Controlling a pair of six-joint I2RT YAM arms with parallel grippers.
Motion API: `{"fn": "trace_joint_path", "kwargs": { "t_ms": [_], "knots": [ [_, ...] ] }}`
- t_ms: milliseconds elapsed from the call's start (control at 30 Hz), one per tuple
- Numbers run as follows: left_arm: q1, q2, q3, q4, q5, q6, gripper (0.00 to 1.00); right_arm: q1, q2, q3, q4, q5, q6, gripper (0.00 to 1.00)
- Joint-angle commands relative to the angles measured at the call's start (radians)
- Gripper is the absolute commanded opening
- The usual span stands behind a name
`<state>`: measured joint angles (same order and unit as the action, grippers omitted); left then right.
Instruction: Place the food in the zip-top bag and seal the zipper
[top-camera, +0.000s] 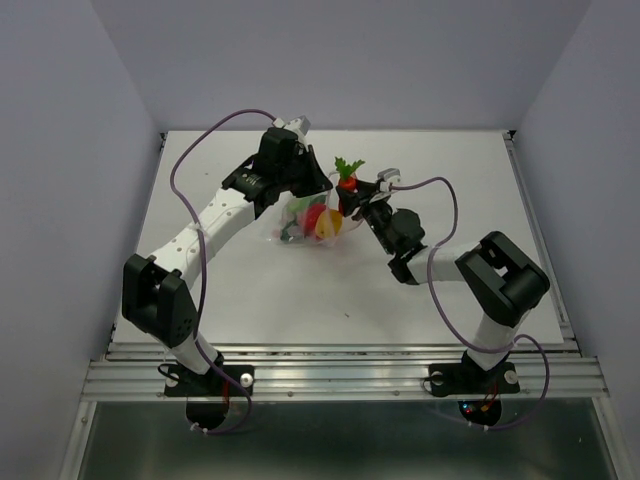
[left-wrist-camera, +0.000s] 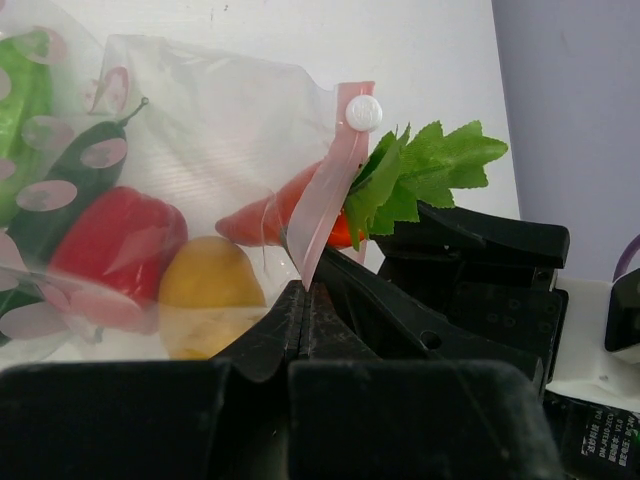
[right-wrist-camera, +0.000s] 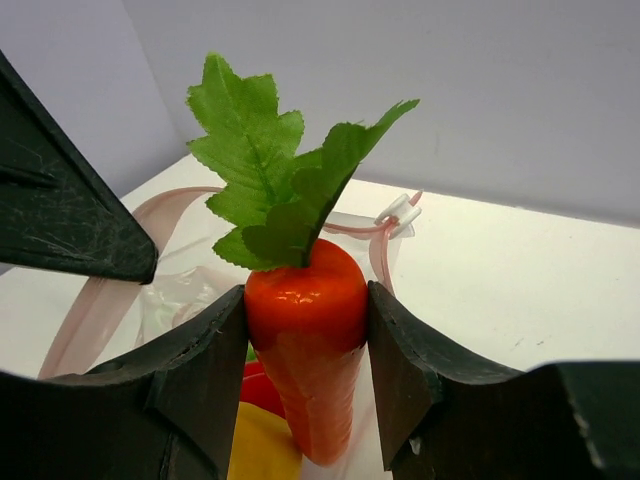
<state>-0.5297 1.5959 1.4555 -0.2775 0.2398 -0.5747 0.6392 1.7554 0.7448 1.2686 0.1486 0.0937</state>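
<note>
1. White table (top-camera: 450, 290) between pale grey walls (top-camera: 60, 150), with both arms reaching to its middle.
2. At left, the left gripper (left-wrist-camera: 305, 300) is pinched tight on the zipper (left-wrist-camera: 335, 190), holding that pink strip up at the mouth of the zip-top bag (left-wrist-camera: 200, 130).
3. A small white slider (left-wrist-camera: 363, 112) sits at the strip's upper end.
4. The bag is clear and crinkled, dotted with pink oval marks, and lies just beyond the left claw.
5. Inside it show a light green pod (left-wrist-camera: 25, 110), a dark green cucumber (left-wrist-camera: 70, 190), a glossy red pepper (left-wrist-camera: 115, 250) and a yellow piece (left-wrist-camera: 205, 295), all close together.
6. Right of these, the carrot (right-wrist-camera: 305, 350) stands upright at the bag's mouth, tip down and leafy green top up, with the pink strip curving round behind it.
7. The right gripper (right-wrist-camera: 305, 330) is clamped on the carrot's orange body, one finger on each side.
</note>
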Motion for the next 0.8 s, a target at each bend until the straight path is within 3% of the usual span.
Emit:
{"fn": "trace_joint_path", "kwargs": {
  "t_ms": [0, 233, 333, 567, 767],
  "knots": [
    [0.008, -0.040, 0.057, 0.018, 0.015, -0.002, 0.00, 0.014, -0.002, 0.057, 0.546, 0.040, -0.020, 0.40],
    [0.020, -0.045, 0.049, 0.038, 0.021, -0.017, 0.00, 0.025, -0.016, 0.013, 0.545, 0.042, 0.001, 0.49],
    [0.028, -0.050, 0.045, 0.047, 0.019, -0.028, 0.00, 0.036, -0.036, -0.013, 0.531, 0.040, 0.000, 0.49],
    [0.030, -0.070, 0.040, 0.057, 0.021, -0.030, 0.00, 0.045, -0.031, 0.001, 0.385, -0.001, 0.041, 0.49],
    [0.028, -0.080, 0.025, 0.067, 0.024, -0.031, 0.00, 0.056, -0.014, 0.048, 0.288, -0.030, 0.026, 0.55]
  ]
}}
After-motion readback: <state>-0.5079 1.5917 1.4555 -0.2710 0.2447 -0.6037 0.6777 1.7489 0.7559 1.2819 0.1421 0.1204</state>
